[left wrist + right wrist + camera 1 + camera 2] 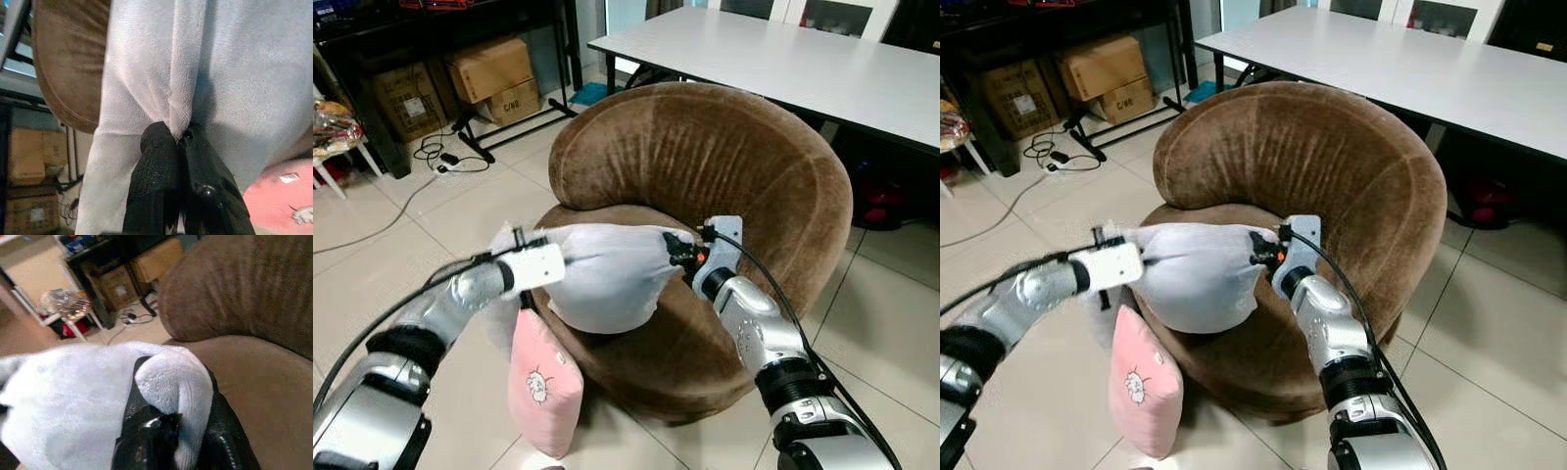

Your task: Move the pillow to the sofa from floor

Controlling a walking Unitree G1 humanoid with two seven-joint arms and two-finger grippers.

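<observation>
White pillow held over brown sofa seat.
Left gripper and right gripper pinch opposite ends; pink pillow leans against sofa front.

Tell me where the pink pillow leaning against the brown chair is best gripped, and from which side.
Probably the pink pillow's top corner, approached from above: it stands on edge on the tiled floor, leaning on the brown chair, so the upper seam is free. Both grippers are busy: the left gripper and right gripper each pinch an end of the white pillow.
</observation>
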